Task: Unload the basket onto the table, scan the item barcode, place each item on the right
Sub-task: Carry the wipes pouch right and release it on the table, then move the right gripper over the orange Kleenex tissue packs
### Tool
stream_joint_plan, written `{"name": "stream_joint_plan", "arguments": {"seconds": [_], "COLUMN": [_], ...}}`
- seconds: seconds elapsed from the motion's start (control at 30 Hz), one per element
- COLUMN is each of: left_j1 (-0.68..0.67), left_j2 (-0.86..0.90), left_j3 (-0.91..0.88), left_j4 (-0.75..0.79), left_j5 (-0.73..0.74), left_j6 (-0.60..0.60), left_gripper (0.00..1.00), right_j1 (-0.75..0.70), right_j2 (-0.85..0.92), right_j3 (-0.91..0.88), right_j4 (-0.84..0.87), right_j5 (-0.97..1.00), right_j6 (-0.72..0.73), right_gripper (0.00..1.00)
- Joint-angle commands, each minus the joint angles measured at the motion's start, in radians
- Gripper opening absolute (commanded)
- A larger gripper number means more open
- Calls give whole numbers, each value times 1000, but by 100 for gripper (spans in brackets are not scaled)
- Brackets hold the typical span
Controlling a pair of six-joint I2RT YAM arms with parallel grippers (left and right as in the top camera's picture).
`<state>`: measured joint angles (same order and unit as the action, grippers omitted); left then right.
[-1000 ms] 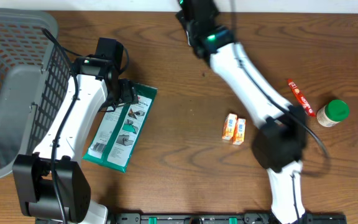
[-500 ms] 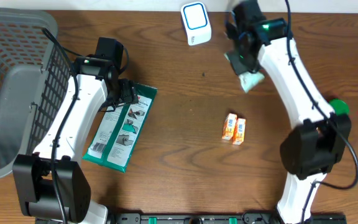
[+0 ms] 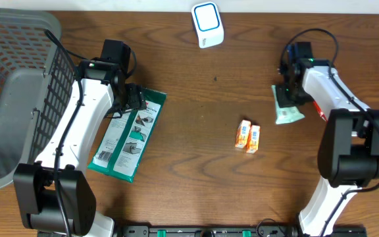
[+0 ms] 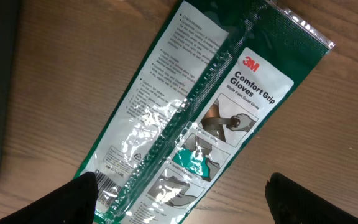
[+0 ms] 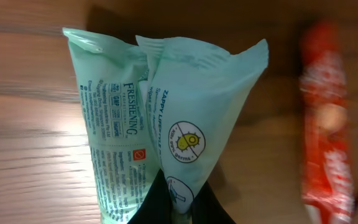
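Note:
A white and blue scanner [image 3: 207, 24] stands at the table's far edge. My right gripper [image 3: 289, 92] is at the right side, shut on the end of a pale green packet [image 3: 287, 113]. In the right wrist view the packet [image 5: 179, 112] fans out from the closed fingertips [image 5: 179, 208], its printed side showing. My left gripper [image 3: 129, 99] hangs open over a dark green glove pack [image 3: 127, 135]. The left wrist view shows that pack [image 4: 197, 106] lying flat, a barcode [image 4: 107, 180] near its lower left corner, between the spread fingers [image 4: 73, 199].
A grey mesh basket [image 3: 5, 99] fills the left side. Two small orange boxes [image 3: 248, 136] lie near the middle. A red tube-shaped packet [image 5: 325, 143] lies just right of the pale green packet, partly under the right arm [image 3: 321, 108].
The right arm has swung from the scanner at the far edge to the right and toward the front, carrying the pale green packet. The left arm has not moved.

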<state>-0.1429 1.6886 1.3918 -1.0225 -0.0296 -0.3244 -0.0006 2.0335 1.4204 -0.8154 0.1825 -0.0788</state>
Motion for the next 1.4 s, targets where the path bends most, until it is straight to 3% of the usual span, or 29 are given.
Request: {"name": "stream_joint_plan", "arguments": {"seconds": [0.0,0.17,0.2,0.27,0.3,0.33,0.53,0.67,0.93,1.07,1.37], "left_j1": [2,2,2,2,2,2,2,2,2,2,2], "left_j2": [-3,-3,-3,-3,-3,-3,-3,-3,-3,-3,-3], "left_j3": [14,14,14,14,14,14,14,14,14,14,14], "left_j4": [-5,-5,-5,-5,-5,-5,-5,-5,-5,-5,-5], "left_j5": [-9,-9,-9,-9,-9,-9,-9,-9,-9,-9,-9], "left_j6": [2,2,2,2,2,2,2,2,2,2,2], "left_gripper": [87,87,87,87,87,87,87,87,87,87,87], "right_j1": [-82,-132,-137,-137,-136,-136,-131,-114,-70,-39,92], "right_j2": [22,22,22,22,22,22,12,-9,-55,-59,-59], "right_j3": [-62,-62,-62,-62,-62,-61,30,135,289,285,277], "right_j4": [14,39,42,42,46,53,-2,-63,-151,-176,-290], "right_j5": [180,203,194,186,187,186,168,21,-570,-829,-838], "right_j6": [14,-16,-16,-16,-17,-30,-49,-50,-49,-46,0], "right_gripper": [1,2,11,48,61,65,69,72,98,99,99]}}
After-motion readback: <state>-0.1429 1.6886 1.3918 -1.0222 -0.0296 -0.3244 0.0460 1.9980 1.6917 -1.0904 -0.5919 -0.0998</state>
